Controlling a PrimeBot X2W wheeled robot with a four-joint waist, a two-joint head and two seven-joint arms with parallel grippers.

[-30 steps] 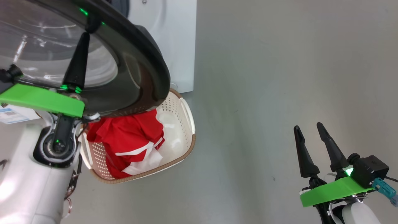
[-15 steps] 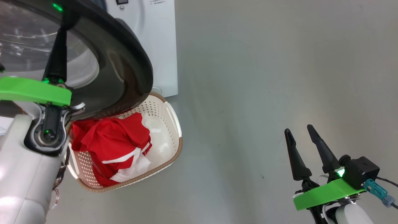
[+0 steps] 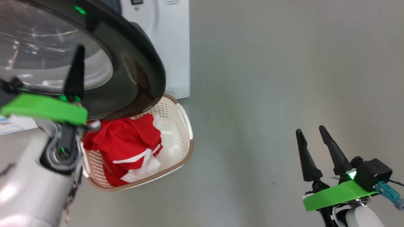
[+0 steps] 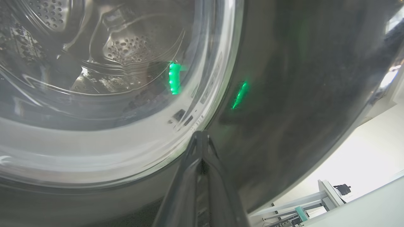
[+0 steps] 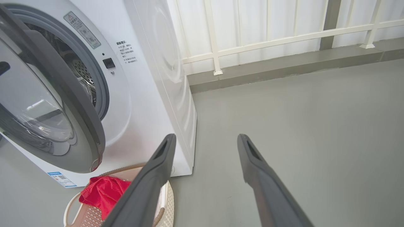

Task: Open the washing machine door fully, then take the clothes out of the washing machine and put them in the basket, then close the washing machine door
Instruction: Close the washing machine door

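The washing machine door (image 3: 139,69), with its black rim and bulging glass, stands partly open at the upper left. My left gripper (image 3: 79,50) is shut, empty, its tips just clear of the door's outer face. In the left wrist view the left gripper (image 4: 199,136) points at the door (image 4: 284,94) where glass meets rim. The red clothes (image 3: 126,142) lie in the cream basket (image 3: 186,151) on the floor below the door. My right gripper (image 3: 311,130) hangs open and empty at the lower right, far from the basket. The right wrist view shows the right gripper (image 5: 205,138), the white washing machine (image 5: 148,94), the door (image 5: 79,104), the clothes (image 5: 101,192) and the basket (image 5: 90,217).
Bare grey floor (image 3: 268,94) stretches to the right of the machine and the basket. A white railing (image 5: 268,41) and a low kerb run along the far side. The door overhangs the basket's back edge.
The head camera has swung, shifting the whole picture. My left gripper's tips have drawn back slightly from the door. The right gripper, basket and clothes are unchanged.
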